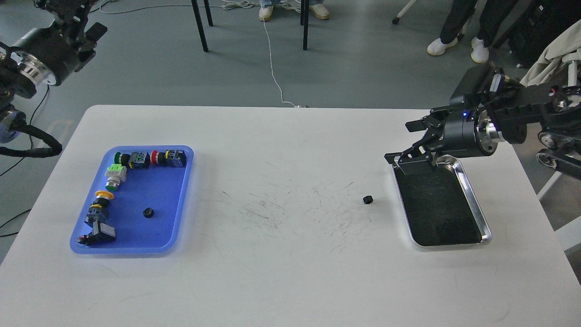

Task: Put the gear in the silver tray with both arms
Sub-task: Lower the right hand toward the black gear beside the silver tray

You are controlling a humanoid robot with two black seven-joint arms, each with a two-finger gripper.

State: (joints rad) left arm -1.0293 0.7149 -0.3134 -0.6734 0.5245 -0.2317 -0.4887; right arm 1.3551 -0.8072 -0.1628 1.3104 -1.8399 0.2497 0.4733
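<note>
A small black gear lies on the white table just left of the silver tray, apart from it. A second black gear lies in the blue tray. My right gripper is open, its fingers spread over the silver tray's far left corner, above and right of the table gear. My left gripper is raised off the table at the far left top, partly cut by the view's edge; its fingers cannot be told apart.
The blue tray holds several push-button switches along its far and left sides. Beyond the table are chair legs, a white cable on the floor and people's feet. The table's middle bears dark scratch marks.
</note>
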